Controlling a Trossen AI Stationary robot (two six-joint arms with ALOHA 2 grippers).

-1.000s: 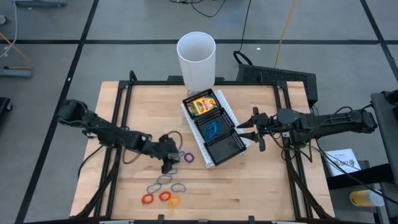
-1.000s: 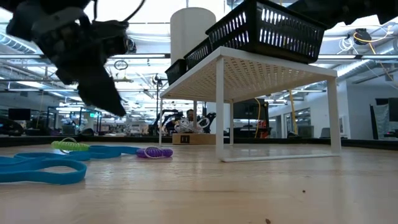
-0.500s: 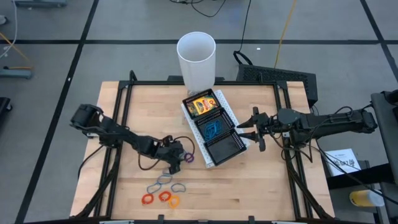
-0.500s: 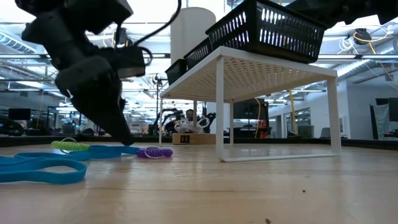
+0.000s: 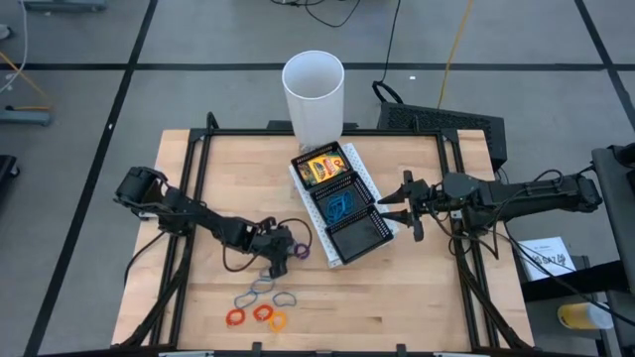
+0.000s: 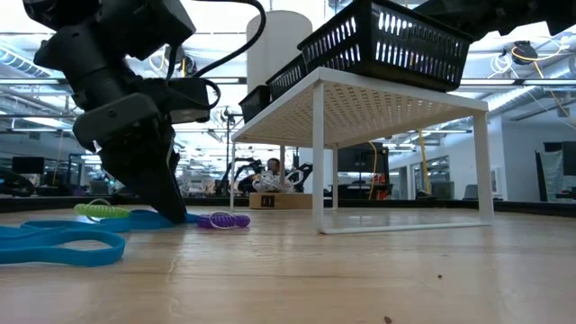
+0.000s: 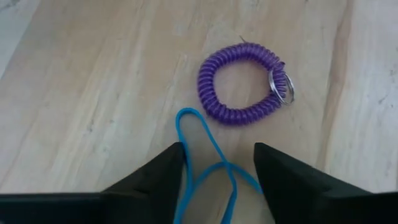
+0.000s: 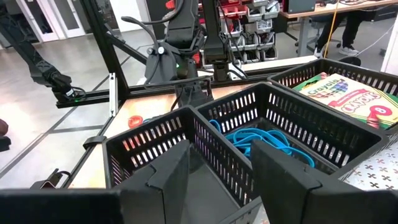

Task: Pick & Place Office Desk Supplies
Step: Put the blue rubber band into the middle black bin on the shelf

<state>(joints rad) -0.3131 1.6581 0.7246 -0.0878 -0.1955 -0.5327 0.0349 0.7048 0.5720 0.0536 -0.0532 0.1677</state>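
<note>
Left gripper (image 7: 217, 165) sits low on the table, fingers apart astride a blue band (image 7: 205, 155) — purple coil (image 7: 244, 84) at 12 o'clock. Right gripper (image 5: 402, 205) waits open, empty, beside the tray (image 5: 342, 208).

The left tool (image 6: 171, 211) reaches down to the bench (image 6: 360, 279), its tip on a blue band (image 6: 148, 218) between a green coil (image 6: 102, 211) and a purple coil (image 6: 223, 220). A second blue loop (image 6: 54, 245) lies nearer. A black mesh tray (image 6: 387, 45) sits on a white stand (image 6: 396, 99).
</note>
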